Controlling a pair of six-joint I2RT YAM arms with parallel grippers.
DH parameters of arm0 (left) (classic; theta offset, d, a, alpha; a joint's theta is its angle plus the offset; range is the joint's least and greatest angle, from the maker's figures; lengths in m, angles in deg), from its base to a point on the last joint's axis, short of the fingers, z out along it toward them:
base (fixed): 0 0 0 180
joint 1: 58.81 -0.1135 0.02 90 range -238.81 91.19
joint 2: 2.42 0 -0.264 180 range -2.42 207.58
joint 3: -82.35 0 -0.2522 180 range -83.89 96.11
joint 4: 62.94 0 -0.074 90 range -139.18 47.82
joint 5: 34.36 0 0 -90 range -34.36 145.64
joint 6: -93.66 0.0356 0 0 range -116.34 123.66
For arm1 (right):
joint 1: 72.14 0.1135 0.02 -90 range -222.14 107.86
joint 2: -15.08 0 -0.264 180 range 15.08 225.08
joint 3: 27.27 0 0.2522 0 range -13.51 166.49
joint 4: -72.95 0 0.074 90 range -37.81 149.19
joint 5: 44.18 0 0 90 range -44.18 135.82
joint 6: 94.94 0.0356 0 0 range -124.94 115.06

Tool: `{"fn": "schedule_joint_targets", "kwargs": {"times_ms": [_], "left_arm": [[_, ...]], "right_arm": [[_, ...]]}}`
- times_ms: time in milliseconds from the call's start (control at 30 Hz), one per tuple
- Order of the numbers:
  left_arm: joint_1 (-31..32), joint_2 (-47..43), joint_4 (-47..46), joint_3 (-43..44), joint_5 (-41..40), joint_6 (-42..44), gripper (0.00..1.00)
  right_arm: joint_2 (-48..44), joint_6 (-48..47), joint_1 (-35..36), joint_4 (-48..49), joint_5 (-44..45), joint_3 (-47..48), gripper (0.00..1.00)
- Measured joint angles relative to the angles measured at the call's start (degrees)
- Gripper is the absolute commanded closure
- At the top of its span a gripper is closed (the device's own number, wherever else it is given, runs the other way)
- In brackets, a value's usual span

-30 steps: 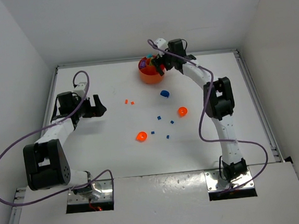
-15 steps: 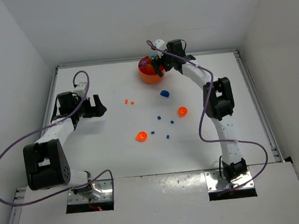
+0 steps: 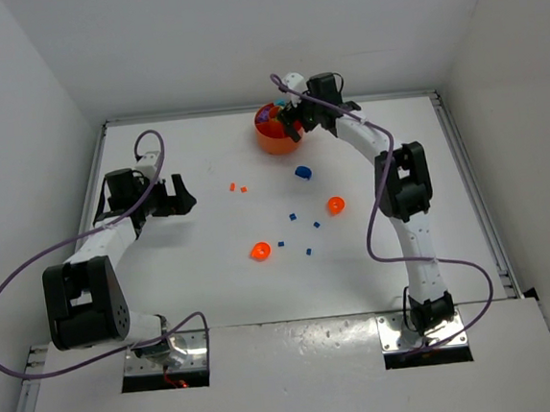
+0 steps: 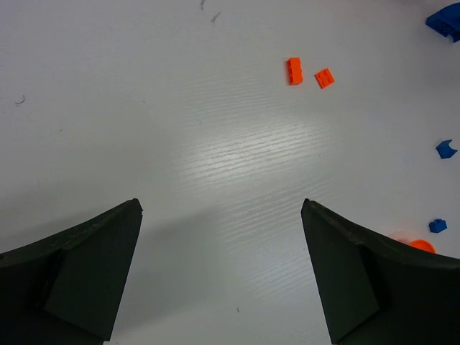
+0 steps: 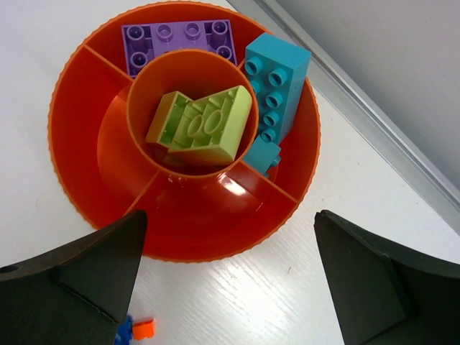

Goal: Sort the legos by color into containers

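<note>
The round orange dish of containers stands at the back of the table. In the right wrist view its centre cup holds lime green pieces, one outer compartment a purple plate and another a cyan brick. My right gripper hovers open over the dish's near rim, its jaws empty. My left gripper is open over bare table at the left. Two small orange legos lie ahead of it. A blue lego, tiny blue squares and two rounded orange bits are scattered mid-table.
A small orange piece and a blue one lie just in front of the dish. The table's raised back edge runs close behind the dish. White walls close in the left, right and back sides.
The right gripper has edged slightly further over the dish. The left arm and the loose pieces have not moved.
</note>
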Motion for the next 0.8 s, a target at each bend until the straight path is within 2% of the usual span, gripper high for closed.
{"fn": "schedule_joint_targets", "kwargs": {"times_ms": [533, 667, 800], "left_arm": [[0.00, -1.60, 3.30, 2.12, 0.07, 0.37, 0.00], [0.52, -6.58, 4.26, 2.75, -1.40, 2.25, 0.00], [1.05, -6.82, 10.10, 8.35, -1.46, 5.86, 0.00]], "right_arm": [[-9.38, 2.67, -0.07, 0.37, -2.29, -7.87, 0.00], [-17.07, 3.85, -0.07, -0.85, -3.10, -16.33, 0.00], [-27.04, 3.34, -0.09, -3.89, -5.11, -26.84, 0.01]]}}
